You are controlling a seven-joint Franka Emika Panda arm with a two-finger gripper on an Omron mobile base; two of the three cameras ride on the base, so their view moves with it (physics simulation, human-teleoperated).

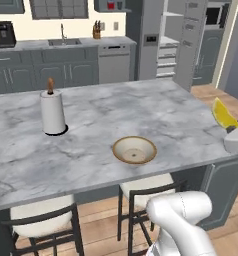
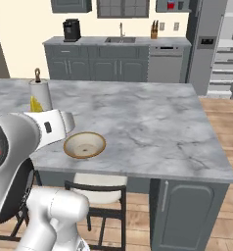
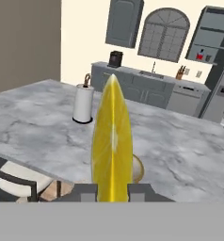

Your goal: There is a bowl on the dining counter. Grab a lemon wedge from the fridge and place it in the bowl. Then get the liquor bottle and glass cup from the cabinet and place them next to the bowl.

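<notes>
Claw (image 3: 112,190) is clamped tight on the lemon wedge (image 3: 112,141), hanging out past the near edge of the dining counter (image 1: 141,115).

So the wedge sits upright between the two fingertips, thin edge pointing up and away from the hand, and in the hand view it covers most of the bowl (image 3: 138,170), which peeks out just behind it on the right. From the left base view the wedge (image 1: 224,114) is off by the counter's right end, well apart from the tan bowl (image 1: 134,150) near the front edge. Paper towel roll (image 1: 53,111) stands further left on the marble.
</notes>
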